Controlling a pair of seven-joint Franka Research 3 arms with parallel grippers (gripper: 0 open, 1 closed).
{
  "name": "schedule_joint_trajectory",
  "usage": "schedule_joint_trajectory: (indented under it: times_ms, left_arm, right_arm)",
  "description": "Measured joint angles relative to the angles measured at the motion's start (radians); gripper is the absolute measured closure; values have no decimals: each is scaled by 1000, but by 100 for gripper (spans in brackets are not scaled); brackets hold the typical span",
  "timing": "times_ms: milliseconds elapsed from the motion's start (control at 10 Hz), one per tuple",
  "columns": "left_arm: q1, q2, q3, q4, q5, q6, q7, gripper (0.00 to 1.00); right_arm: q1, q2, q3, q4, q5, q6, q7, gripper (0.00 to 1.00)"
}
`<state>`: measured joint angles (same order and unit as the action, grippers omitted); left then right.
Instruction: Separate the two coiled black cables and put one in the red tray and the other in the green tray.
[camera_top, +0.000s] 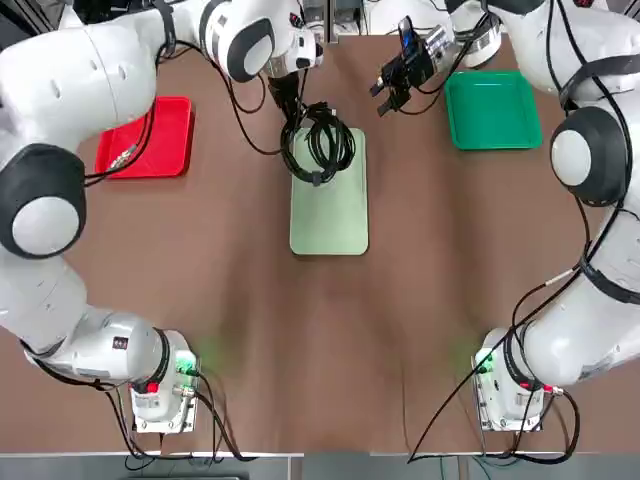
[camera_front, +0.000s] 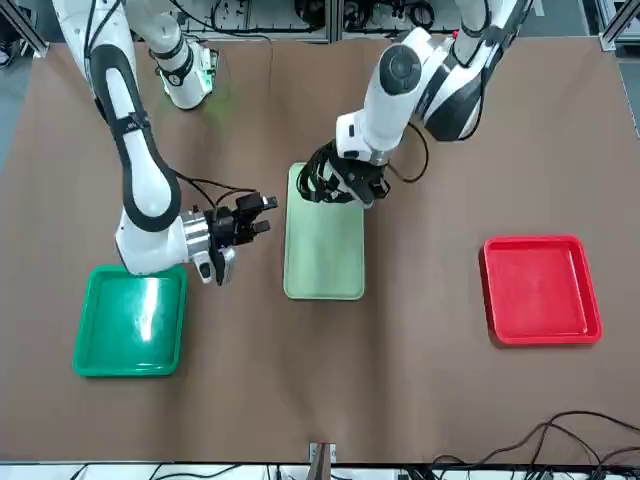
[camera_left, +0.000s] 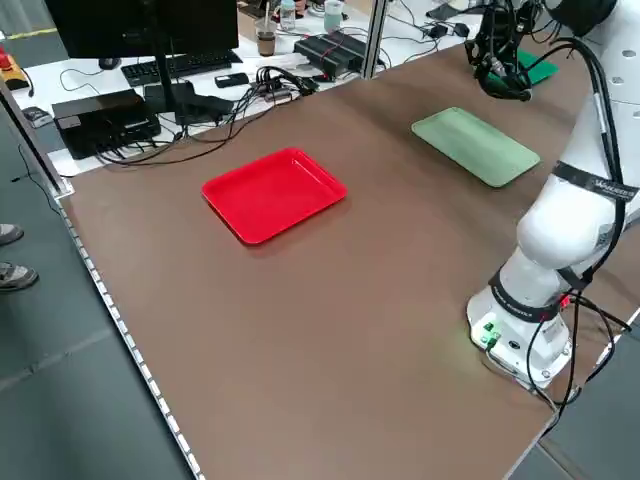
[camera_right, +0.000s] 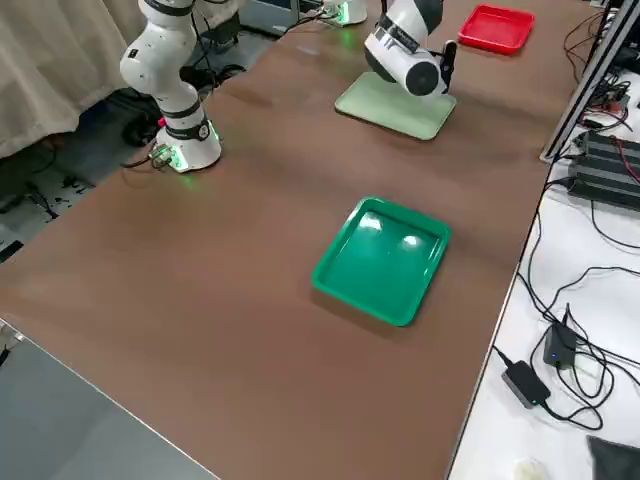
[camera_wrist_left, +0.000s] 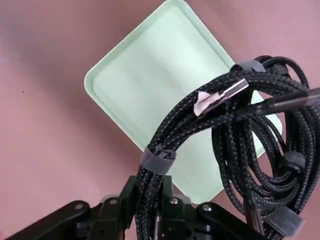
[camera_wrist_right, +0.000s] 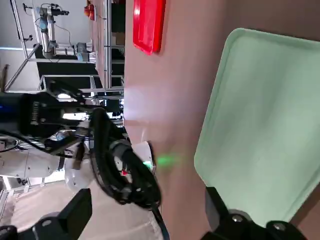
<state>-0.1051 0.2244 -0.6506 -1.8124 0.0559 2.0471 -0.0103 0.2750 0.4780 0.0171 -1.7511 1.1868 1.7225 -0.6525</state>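
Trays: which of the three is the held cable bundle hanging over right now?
The pale mint-green tray in the middle. The left gripper holds the coiled black cables above its far end; the red tray and green tray sit off to the sides.

Three trays lie on one brown table: one red tray, one green tray, and one pale mint-green tray. Two coiled black cables hang bunched together as a single bundle. Two white robot arms are present, each bearing one two-finger gripper: the left gripper and the right gripper.
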Motion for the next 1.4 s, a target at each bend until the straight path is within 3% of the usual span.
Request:
schedule_joint_trajectory:
  times_ms: [600,1100,1400]
  left_arm:
    - [3,-34,12,48,-3,-48,4,76]
    - [3,-34,12,48,-8,-49,4,76]
    - [3,-34,13,51,-9,-49,4,76]
  right_arm:
    - [67,17,1,-47,51,3,-64,0]
    - [73,17,4,-53,179,-65,-63,4]
    - [123,17,6,-56,244,-62,-63,5]
